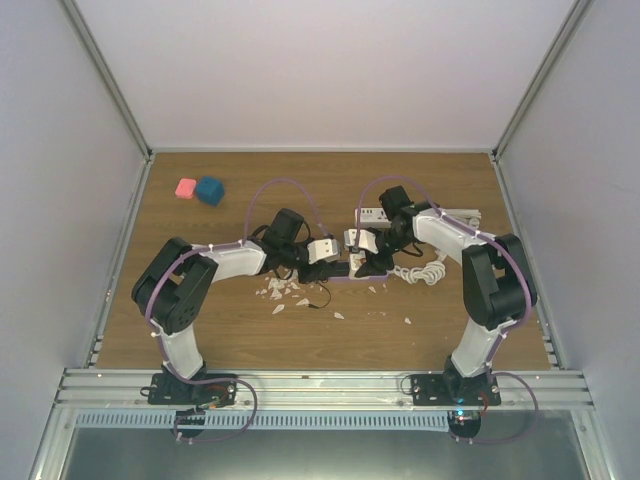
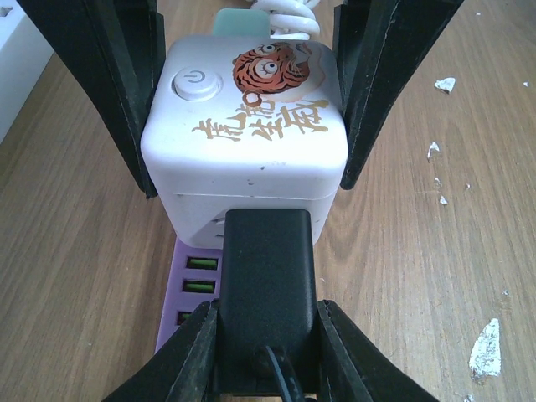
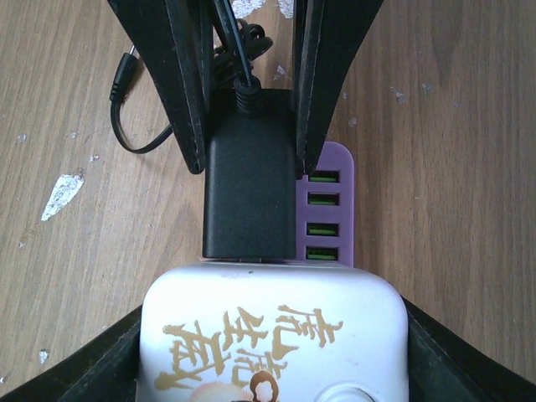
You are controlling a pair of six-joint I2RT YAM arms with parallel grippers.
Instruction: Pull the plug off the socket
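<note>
A white cube socket (image 2: 251,142) with a tiger picture and gold characters stands on a purple USB base (image 2: 188,285) at the table's middle (image 1: 362,262). A black plug (image 2: 268,285) sits against its side face, with no gap in the right wrist view (image 3: 249,193). My left gripper (image 2: 265,308) is shut on the plug's sides, and the plug's cable runs back between the fingers. My right gripper (image 3: 275,335) is shut on the socket (image 3: 276,335), one finger on each side. The two grippers face each other (image 1: 335,268) (image 1: 372,250).
A pink block (image 1: 185,188) and a blue block (image 1: 210,190) lie at the back left. A white power strip (image 1: 465,215) and a coiled white cord (image 1: 425,270) are behind and right of the socket. White flakes (image 1: 285,292) are scattered on the wood, beside a loose black cable (image 3: 134,126).
</note>
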